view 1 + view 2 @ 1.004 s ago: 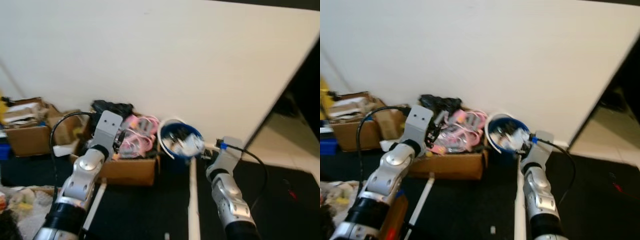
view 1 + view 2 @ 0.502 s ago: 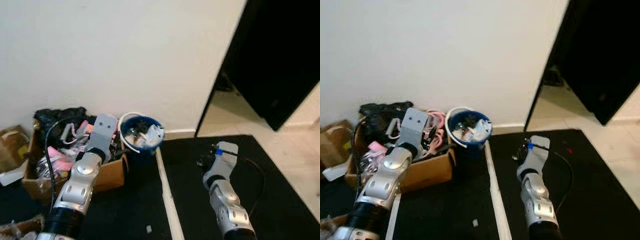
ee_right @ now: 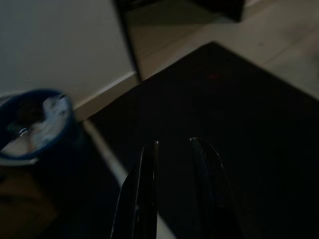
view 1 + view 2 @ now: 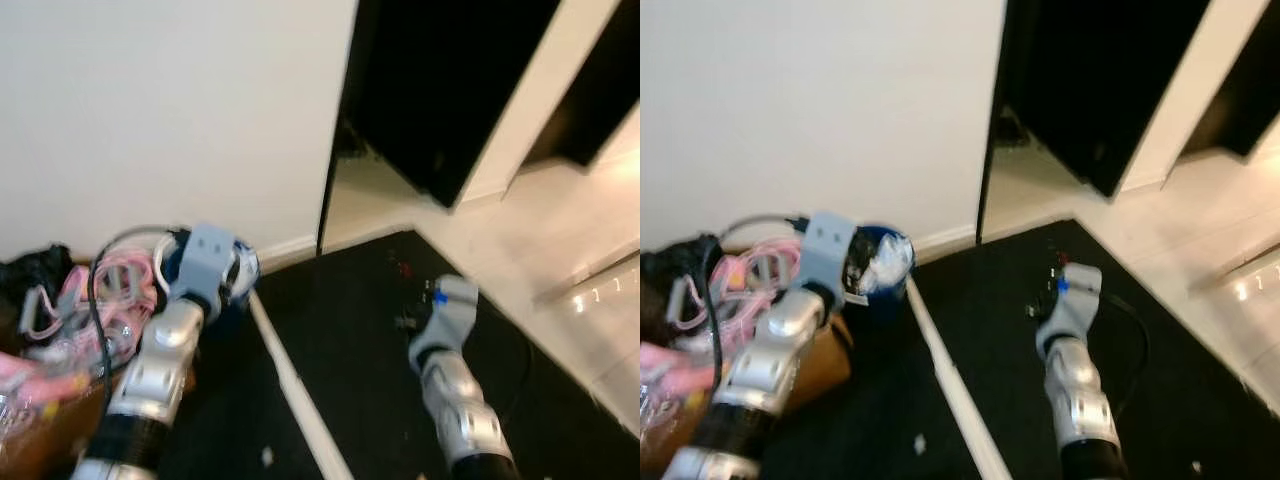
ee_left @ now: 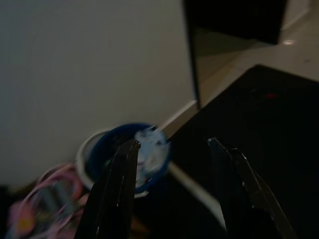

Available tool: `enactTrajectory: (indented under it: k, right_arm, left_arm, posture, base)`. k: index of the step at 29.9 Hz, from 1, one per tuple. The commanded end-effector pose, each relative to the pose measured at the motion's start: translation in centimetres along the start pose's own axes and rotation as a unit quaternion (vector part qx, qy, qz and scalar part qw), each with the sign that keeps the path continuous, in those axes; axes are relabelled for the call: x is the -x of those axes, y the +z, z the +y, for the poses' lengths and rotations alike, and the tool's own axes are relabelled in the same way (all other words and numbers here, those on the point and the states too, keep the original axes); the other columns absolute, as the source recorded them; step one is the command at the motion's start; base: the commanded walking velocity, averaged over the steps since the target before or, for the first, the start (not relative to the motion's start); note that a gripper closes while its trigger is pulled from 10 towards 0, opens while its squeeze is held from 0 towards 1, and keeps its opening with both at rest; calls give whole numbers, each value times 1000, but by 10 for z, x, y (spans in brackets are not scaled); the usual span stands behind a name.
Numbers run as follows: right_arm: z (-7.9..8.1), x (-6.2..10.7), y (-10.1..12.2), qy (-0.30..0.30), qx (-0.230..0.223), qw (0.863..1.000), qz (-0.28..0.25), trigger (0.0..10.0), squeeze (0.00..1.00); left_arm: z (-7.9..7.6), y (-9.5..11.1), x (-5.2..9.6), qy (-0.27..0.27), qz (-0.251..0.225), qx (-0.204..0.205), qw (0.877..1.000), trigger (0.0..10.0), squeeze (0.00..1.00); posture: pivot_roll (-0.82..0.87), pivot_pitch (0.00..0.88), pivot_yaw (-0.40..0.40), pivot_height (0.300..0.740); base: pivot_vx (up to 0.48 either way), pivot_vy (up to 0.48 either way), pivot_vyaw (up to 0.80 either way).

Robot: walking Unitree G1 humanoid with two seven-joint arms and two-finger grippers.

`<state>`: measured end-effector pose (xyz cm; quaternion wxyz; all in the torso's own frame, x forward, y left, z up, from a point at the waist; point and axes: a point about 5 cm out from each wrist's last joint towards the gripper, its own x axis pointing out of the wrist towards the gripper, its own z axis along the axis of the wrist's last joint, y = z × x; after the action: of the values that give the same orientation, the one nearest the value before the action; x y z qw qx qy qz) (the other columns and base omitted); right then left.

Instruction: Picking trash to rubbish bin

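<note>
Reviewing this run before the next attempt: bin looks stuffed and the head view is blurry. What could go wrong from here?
1. The round blue plastic rubbish bin already has white crumpled trash up at its rim, so more could spill.
2. The left claw hangs open near the bin with nothing between its fingers; a swing could knock the bin.
3. The small red scrap on the black floor mat is tiny and blurred, so easy to miss.

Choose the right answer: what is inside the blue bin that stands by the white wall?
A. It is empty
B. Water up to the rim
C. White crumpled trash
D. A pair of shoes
C: the blue bin holds pale, crumpled pieces of trash near its rim; the left gripper, fingers apart, points toward it.
</note>
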<state>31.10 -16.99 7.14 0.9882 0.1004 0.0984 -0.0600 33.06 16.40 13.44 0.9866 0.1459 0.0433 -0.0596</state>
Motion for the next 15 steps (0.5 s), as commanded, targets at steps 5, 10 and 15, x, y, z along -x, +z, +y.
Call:
enactTrajectory:
  k: [5, 10, 15]
  right_arm:
    - [-3, -1, 1, -4, 1, 1000, 2, 10000, 0]
    - [-3, -1, 1, -4, 1, 1000, 2, 10000, 0]
    - [-3, -1, 2, -4, 2, 1000, 2, 10000, 0]
  left_arm:
    - [-3, -2, 1, -3, 2, 3, 1000, 10000, 0]
    - [-2, -2, 1, 4, 1, 10, 1000, 10000, 0]
    - [-2, -2, 1, 3, 1, 10, 1000, 10000, 0]
  posture:
    - [-33, 67, -33, 740]
    - [-33, 67, -35, 740]
    - [-33, 63, -39, 740]
  base:
    - [0, 0, -800]
    - [0, 0, -800]
    - [0, 0, -800]
